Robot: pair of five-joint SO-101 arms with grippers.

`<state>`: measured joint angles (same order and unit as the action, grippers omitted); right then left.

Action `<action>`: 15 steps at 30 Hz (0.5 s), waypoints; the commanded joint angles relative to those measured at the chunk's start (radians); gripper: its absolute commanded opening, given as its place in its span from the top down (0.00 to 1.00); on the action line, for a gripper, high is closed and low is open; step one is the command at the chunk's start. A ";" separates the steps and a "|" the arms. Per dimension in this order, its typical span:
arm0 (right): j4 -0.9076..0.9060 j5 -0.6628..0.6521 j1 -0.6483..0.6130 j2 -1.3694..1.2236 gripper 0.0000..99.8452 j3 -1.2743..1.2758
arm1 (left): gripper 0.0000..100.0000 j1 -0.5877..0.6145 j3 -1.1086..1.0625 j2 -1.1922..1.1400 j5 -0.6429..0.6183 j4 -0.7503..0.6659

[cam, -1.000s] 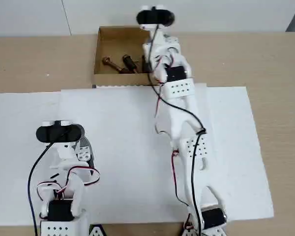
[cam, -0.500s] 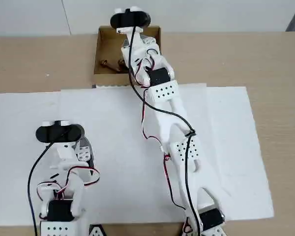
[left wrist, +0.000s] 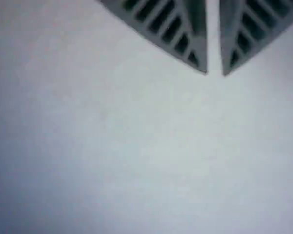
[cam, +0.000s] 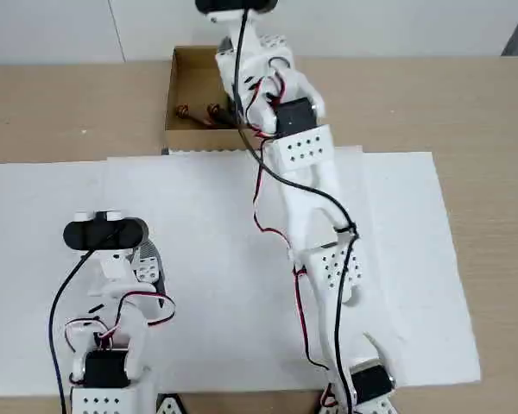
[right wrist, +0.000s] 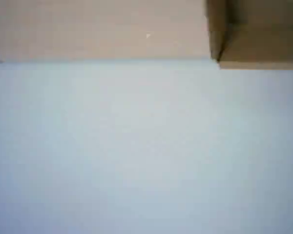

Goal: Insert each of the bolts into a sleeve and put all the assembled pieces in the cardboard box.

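Observation:
The cardboard box (cam: 183, 82) stands at the back of the table, just beyond the white paper. Two brown assembled pieces (cam: 184, 112) (cam: 214, 110) lie by its near wall. My right arm (cam: 281, 116) stretches out over the box's right half and hides what is under its wrist. One corner of the cardboard box (right wrist: 256, 34) is seen in the right wrist view, beside paper and a strip of table. My left gripper (left wrist: 214, 72) rests low over bare paper near the front left (cam: 148, 263), shut with nothing between its grey fingers (left wrist: 180, 34).
A large white paper sheet (cam: 207, 224) covers the middle of the wooden table (cam: 69, 103). The right arm's links and cables (cam: 319, 224) cross the sheet's right half.
The right arm's wrist swung left over the box, then shifted farther back. The pieces in the box are now partly covered by it. The left arm stayed still.

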<state>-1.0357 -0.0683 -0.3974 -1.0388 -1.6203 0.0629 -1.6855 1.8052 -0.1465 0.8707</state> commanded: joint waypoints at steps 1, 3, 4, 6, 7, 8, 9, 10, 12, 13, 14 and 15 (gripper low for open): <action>-0.074 -0.011 0.016 0.165 1.00 -0.061 | 0.99 0.000 0.004 0.009 0.002 0.008; -0.142 -0.011 0.025 0.226 1.00 -0.061 | 0.99 0.000 0.004 0.009 0.002 0.008; -0.182 -0.011 0.028 0.262 1.00 -0.061 | 0.99 0.000 0.004 0.009 0.002 0.008; -0.269 -0.011 0.033 0.326 1.00 -0.061 | 0.99 0.000 0.004 0.009 0.002 0.009; -0.318 -0.011 0.041 0.355 1.00 -0.061 | 0.99 0.000 0.004 0.009 0.002 0.009; -0.367 -0.011 0.050 0.386 1.00 -0.061 | 0.99 0.000 0.004 0.009 0.002 0.009; -0.412 -0.011 0.061 0.414 1.00 -0.061 | 0.99 0.000 0.004 0.009 0.002 0.009; -0.456 -0.011 0.070 0.443 1.00 -0.061 | 0.99 0.000 0.004 0.009 0.002 0.009; -0.542 -0.008 0.104 0.498 1.00 -0.061 | 0.99 0.000 0.004 0.009 0.002 0.009; -0.584 -0.006 0.120 0.524 1.00 -0.061 | 0.99 0.000 0.004 0.009 0.002 0.009; -0.618 -0.006 0.137 0.547 1.00 -0.061 | 0.99 0.000 0.004 0.009 0.002 0.009; -0.636 -0.006 0.159 0.570 1.00 -0.061 | 0.99 0.000 0.004 0.009 0.002 0.009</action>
<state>-1.6003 -0.0683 -0.2869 -0.5785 -1.6341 0.0629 -1.6855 1.8052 -0.1465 0.8707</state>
